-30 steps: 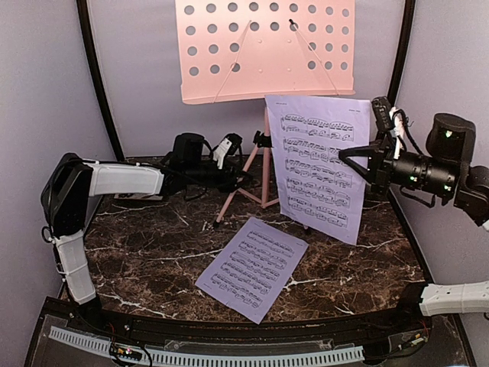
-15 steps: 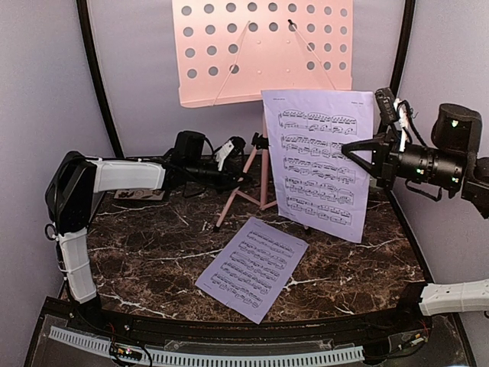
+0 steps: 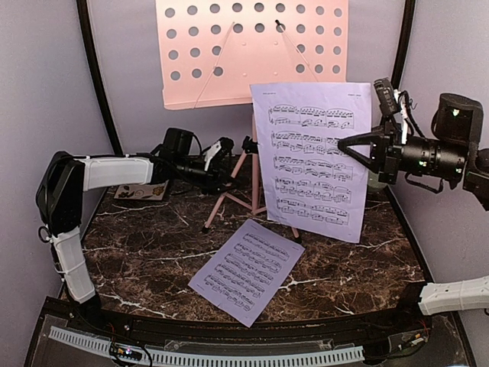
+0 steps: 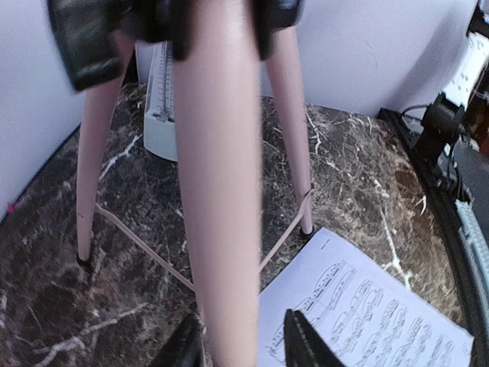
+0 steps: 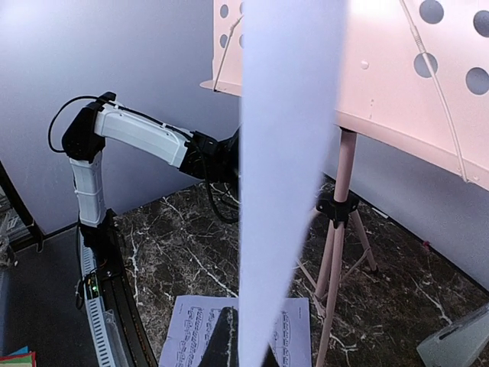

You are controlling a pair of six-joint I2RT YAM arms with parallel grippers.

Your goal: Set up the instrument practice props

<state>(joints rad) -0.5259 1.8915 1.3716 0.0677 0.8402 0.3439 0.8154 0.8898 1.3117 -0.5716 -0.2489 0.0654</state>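
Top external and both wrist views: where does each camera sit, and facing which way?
Top external: high behind the robot, facing forward-down at the music stand; left arm and right arm show.
Left wrist: low, facing a stand leg inside the left claw.
Right wrist: raised, facing the left arm past the held page in the right claw.
Shared: all see the flat page.

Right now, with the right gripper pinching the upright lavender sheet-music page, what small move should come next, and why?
Probably raise the right gripper a little, lifting the lavender sheet-music page: most of it hangs below the lower lip of the pink perforated music stand, so it cannot yet rest there.
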